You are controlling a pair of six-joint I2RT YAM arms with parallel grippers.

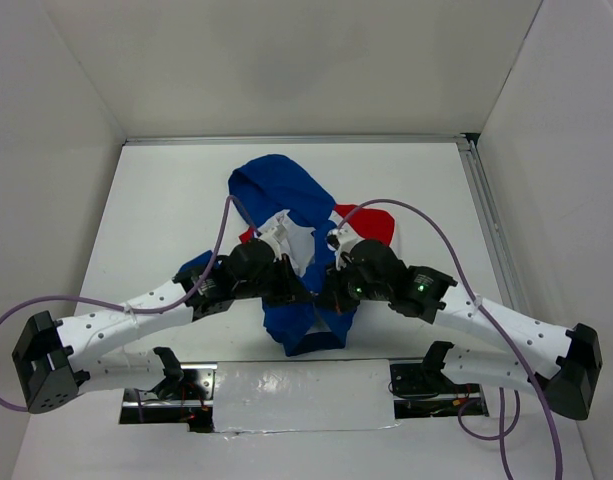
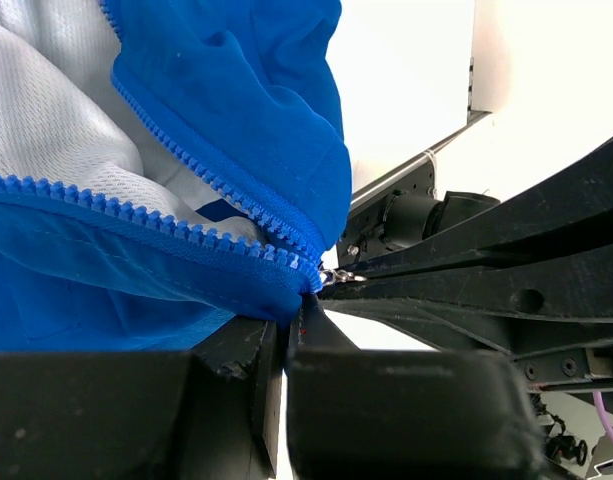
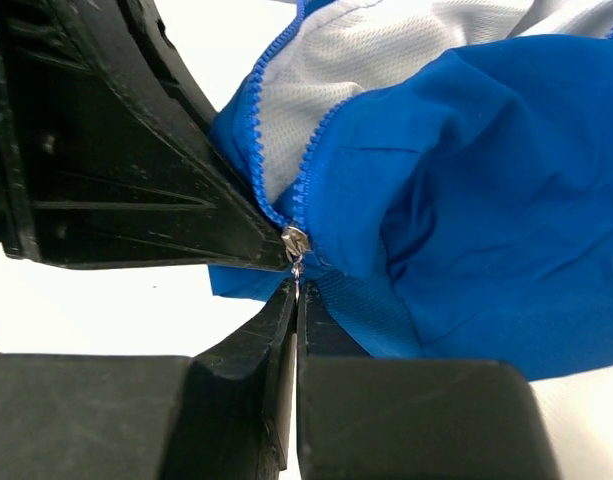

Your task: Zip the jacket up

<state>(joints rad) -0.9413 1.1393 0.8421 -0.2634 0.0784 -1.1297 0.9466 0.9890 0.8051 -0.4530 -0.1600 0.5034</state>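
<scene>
Right gripper (image 3: 296,290): black fingers, nearest the right wrist camera, pressed together with no gap. The small metal zipper pull (image 3: 297,268) hangs from the slider into the seam between the tips and appears to be pinched there, though the contact point is tiny in this view.

Left gripper (image 2: 304,315): black fingers almost closed, nipping the blue hem edge of the jacket directly under the bottom end of the zipper. Its tips sit just beside those of the right gripper; the two claws meet nose to nose.

Zipper slider (image 3: 295,239): silver, at the lowest end of the track, next to the hem.

Zipper teeth (image 2: 136,215): blue, two rows parting from the slider upward; front open.

Mesh lining (image 3: 386,50): white-grey, exposed between the parted rows.

Jacket (image 1: 286,185): royal blue, lying at the middle of the table, hood toward the far edge, hem toward the arm bases. A red panel (image 1: 376,225) shows on the right side and a white area near the chest. The lower front is gathered and lifted well off the table where both claws grip it.

Table (image 1: 156,220): white, walled on three sides.

Cables (image 1: 436,215): purple, one looping over each arm.
</scene>
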